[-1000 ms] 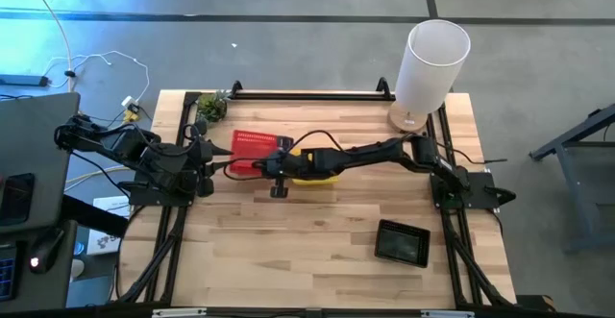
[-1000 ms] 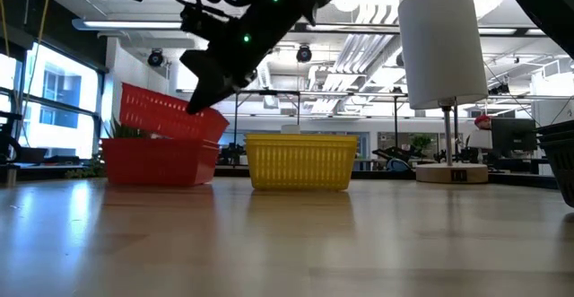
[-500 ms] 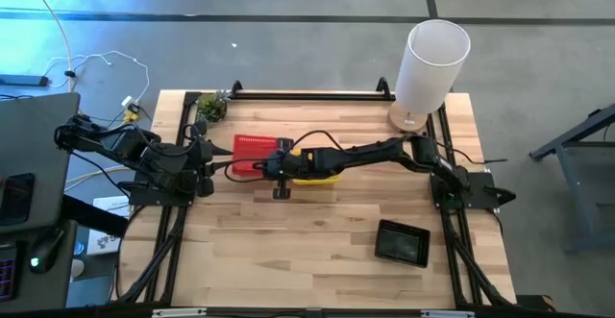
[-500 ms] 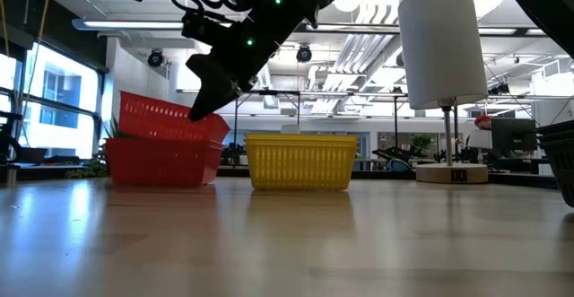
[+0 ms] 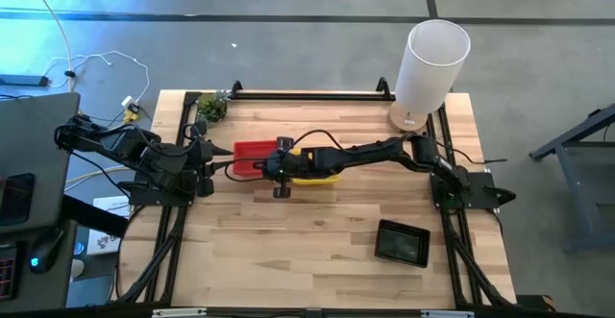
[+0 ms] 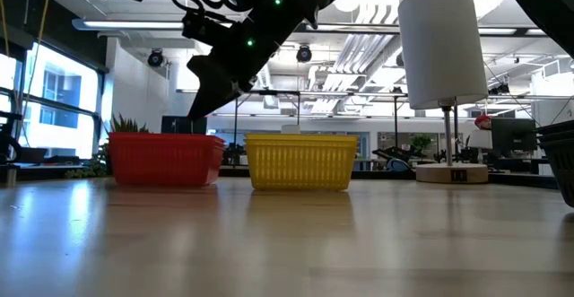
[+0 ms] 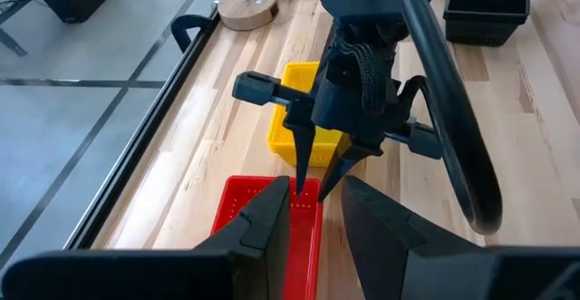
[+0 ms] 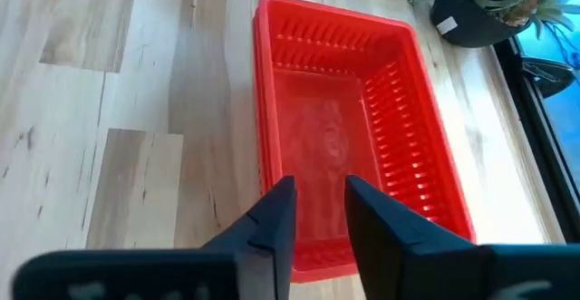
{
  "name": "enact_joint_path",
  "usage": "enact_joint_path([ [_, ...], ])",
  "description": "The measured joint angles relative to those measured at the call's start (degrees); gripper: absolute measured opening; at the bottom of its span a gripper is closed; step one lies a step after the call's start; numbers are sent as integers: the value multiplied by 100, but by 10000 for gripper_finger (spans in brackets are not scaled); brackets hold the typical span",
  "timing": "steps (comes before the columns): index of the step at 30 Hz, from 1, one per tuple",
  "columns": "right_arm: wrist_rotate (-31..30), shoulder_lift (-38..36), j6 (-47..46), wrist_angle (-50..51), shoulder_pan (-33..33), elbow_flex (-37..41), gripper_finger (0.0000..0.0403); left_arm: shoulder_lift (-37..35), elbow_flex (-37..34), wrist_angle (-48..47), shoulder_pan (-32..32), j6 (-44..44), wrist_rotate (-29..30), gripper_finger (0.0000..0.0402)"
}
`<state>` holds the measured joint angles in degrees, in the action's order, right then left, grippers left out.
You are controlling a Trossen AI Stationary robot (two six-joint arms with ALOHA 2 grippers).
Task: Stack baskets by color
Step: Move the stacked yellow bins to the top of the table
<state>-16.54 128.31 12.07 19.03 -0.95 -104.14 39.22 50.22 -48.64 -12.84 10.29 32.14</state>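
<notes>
Low view, wooden table (image 6: pixel 296 234), office room behind, right claw (image 6: pixel 204 100) parted above red baskets (image 6: pixel 163 159), left claw (image 7: pixel 313 232) parted

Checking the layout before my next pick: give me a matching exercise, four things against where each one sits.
Things:
1. red stack
2. yellow basket
3. black basket
4. right end effector

Places:
A. alone, away from the others
B. open, just above the red stack
C. nearest the plant
D. directly beside the red stack

Pairs: 1-C, 2-D, 3-A, 4-B
</notes>
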Motion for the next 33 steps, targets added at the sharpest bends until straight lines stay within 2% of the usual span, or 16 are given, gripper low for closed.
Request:
enact_joint_path([
  [4,-251,0,1,0,0,0,96,0,0,-1,-1,2,0,90],
  [9,-500,-26,1,255,-59,-147,98,0,0,-212,0,84,-2,90],
  [13,-721,-40,-199,965,-167,-495,99,-2,0,-482,-2,312,-7,90],
  [19,-743,-42,-454,1948,-315,-811,99,-2,0,-678,0,472,-132,90],
  [25,-1409,-42,-514,3118,-477,-1224,99,57,0,-688,-2,567,-622,90],
  [33,-1239,-42,-980,4548,-578,-1517,99,317,-366,-686,-2,764,-662,90],
])
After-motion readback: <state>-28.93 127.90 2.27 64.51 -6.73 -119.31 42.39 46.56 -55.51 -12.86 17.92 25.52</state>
